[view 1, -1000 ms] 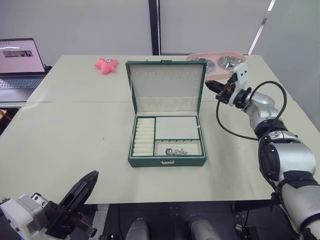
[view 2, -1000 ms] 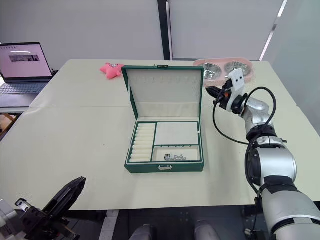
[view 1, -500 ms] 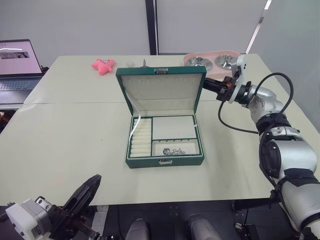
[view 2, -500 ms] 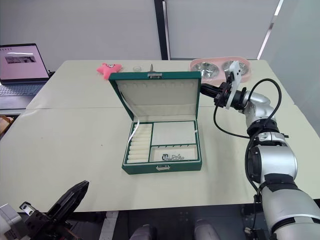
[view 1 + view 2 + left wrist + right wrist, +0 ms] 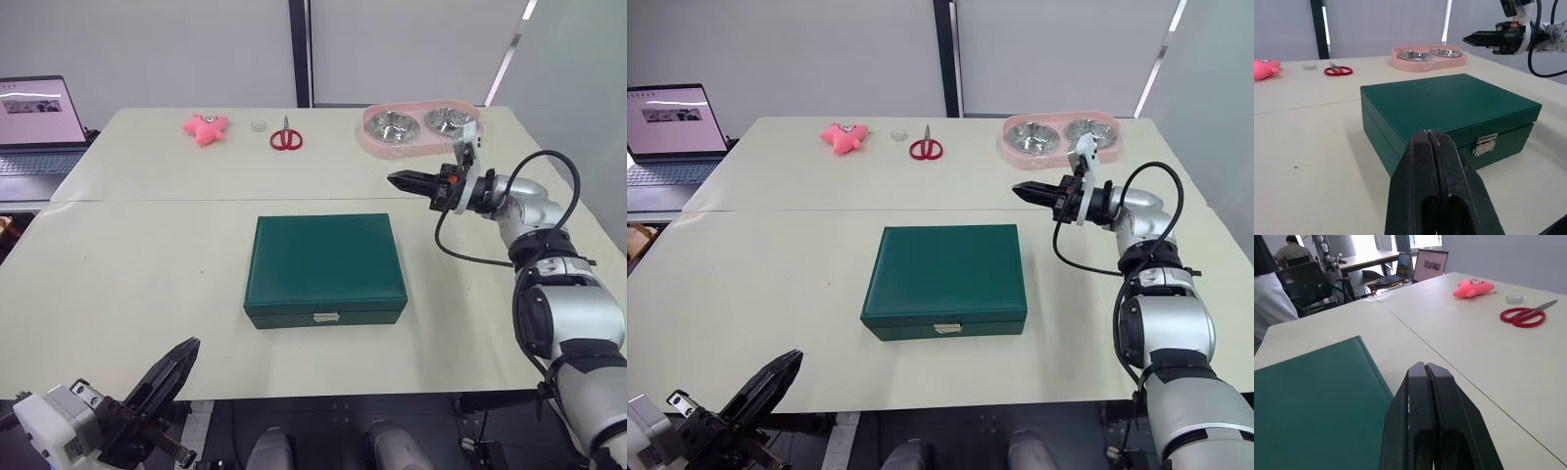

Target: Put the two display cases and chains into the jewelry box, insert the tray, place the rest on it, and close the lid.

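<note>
Hovering my right gripper (image 5: 397, 179) above the table (image 5: 127, 274), off the far right corner of the jewelry box (image 5: 325, 269), fingers pressed together on nothing and pointing across toward my left. Left gripper (image 5: 1436, 188) hangs low at the near table edge, likewise clamped closed and empty, aimed at the box's front left corner. The lid (image 5: 948, 268) lies flat and flush on the box, so by my reading closing is done and the task stands at its end; tray, cases and chains would be inside, unseen. Whether the small silver clasp (image 5: 1485, 144) is latched, I cannot tell. Next move, if any: press the clasp home, else draw both arms clear. Box sits mid-table, long axis running left to right, clasp side facing me, hinge side away.
</note>
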